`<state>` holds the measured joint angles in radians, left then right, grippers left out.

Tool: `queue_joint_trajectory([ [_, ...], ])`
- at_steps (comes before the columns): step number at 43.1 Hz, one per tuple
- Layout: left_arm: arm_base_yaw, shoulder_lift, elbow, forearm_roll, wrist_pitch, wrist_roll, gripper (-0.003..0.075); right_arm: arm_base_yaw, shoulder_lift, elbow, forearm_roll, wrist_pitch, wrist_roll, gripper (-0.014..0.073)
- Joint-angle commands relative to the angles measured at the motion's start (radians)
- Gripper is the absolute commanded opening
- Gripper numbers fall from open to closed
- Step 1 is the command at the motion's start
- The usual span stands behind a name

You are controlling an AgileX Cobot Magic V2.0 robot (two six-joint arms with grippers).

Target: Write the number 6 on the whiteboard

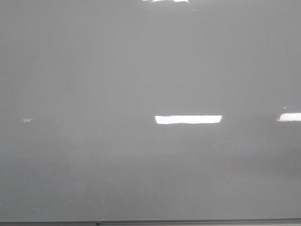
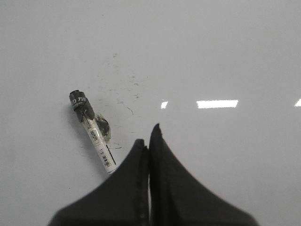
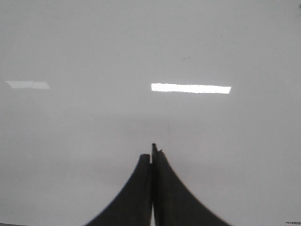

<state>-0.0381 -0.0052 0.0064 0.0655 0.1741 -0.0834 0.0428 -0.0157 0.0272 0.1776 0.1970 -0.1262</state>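
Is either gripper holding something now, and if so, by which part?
Nothing is held. The left gripper and right gripper are both shut on nothing. The marker lies on the whiteboard, apart from the left fingers.

marker (image 2: 92, 131) end hidden behind left jaws, label print too small

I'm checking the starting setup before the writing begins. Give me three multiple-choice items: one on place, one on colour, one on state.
1. Where is the marker?
A. Lying on the board, near the left gripper
B. Clamped in the left gripper
C. Upright in a cup

2. What colour is the marker's cap?
A. Red
B. Blue
C. Black

3. How is the left gripper?
A. Wide open
B. Shut, holding nothing
C. Shut on the marker

Answers: 1 A, the marker lies flat beside the fingers; 2 C, its end is dark black; 3 B, the fingers meet with nothing between them.
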Motion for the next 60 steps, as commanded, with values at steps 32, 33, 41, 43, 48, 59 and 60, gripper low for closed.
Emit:
queue_joint_trajectory([
  [32,-0.007,-0.016,0.007,-0.006,-0.089,-0.009,-0.002,0.002,-0.013,-0.015,-0.011,-0.083,-0.004,-0.006],
  [33,-0.007,-0.016,0.007,-0.006,-0.089,-0.009,-0.002,0.002,-0.013,-0.015,-0.011,-0.083,-0.004,-0.006],
  [41,-0.007,-0.016,0.007,-0.006,-0.089,-0.009,-0.002,0.002,-0.013,-0.015,-0.011,-0.083,-0.004,-0.006],
  [43,-0.007,-0.016,0.007,-0.006,-0.089,-0.009,-0.002,0.002,-0.013,-0.015,-0.011,-0.083,-0.004,-0.006],
  [48,-0.007,-0.016,0.007,-0.004,-0.106,-0.009,-0.002,0.002,-0.013,-0.015,-0.011,-0.082,-0.004,-0.006],
  [59,-0.007,-0.016,-0.005,-0.009,-0.23,-0.009,-0.002,0.002,-0.013,-0.04,-0.001,-0.127,-0.004,-0.006],
  [60,-0.007,-0.016,-0.018,-0.01,-0.249,-0.009,-0.002,0.002,-0.013,-0.054,0.007,-0.124,-0.004,-0.006],
])
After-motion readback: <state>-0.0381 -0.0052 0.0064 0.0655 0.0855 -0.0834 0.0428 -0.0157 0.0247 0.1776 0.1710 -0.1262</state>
